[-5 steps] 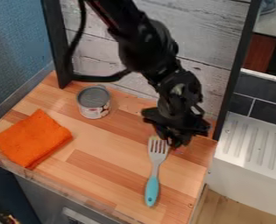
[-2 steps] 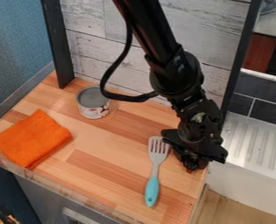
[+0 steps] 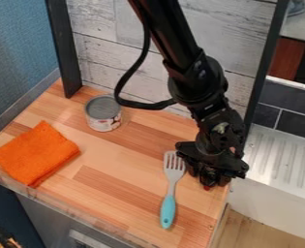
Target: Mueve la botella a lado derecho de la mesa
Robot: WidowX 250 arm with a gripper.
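No words, numbers or signs can be read. The can (image 3: 103, 114) at the far left of the desk (image 3: 119, 167) bears a pale label (image 3: 105, 124) with reddish and dark marks around its side, too small to make out as letters or figures.

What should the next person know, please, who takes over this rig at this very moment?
End effector: low at the table's right side, beside the spatula.
Bottle: perhaps the small red bit beneath the end effector; I cannot tell.
Done: the end effector is at the target side; bottle placement unconfirmed.
Left: probably confirm the bottle, set it down if held, then back away.
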